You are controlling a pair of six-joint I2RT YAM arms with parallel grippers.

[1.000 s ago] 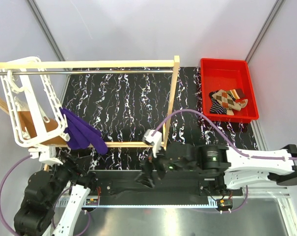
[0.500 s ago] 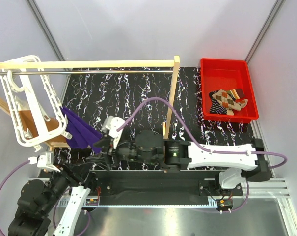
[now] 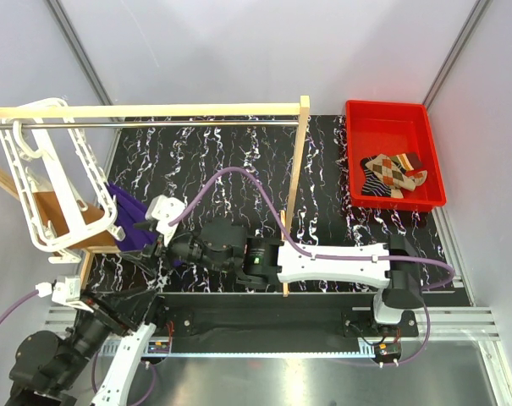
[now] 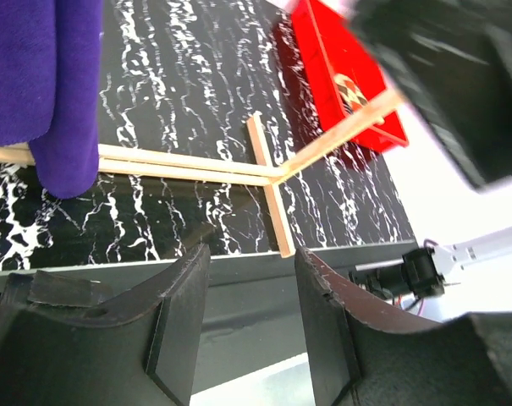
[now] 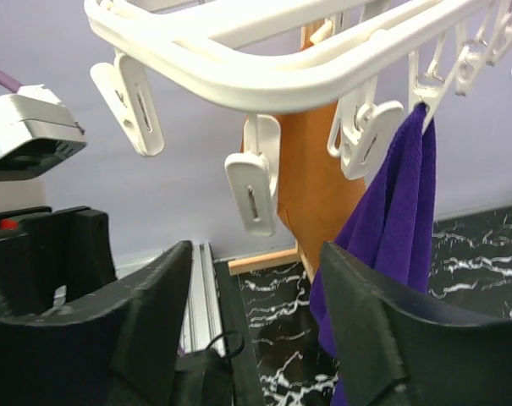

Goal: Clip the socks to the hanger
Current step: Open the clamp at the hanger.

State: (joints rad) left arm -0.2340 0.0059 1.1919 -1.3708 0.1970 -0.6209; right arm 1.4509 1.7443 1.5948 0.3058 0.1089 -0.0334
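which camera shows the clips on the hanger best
The right wrist view: the clips dangle close up from the hanger, and one seems to grip the purple sock. The top external view shows the hanger from above, its clips too small to make out. The left wrist view shows only the sock's lower end, no clips.

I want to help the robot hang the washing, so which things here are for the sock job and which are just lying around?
For the job:
- white hanger
- its clips
- purple socks, already hanging from it
- patterned socks, waiting in the bin

Just around:
- red bin, only holds socks
- wooden frame, only holds the hanger up
- black mat
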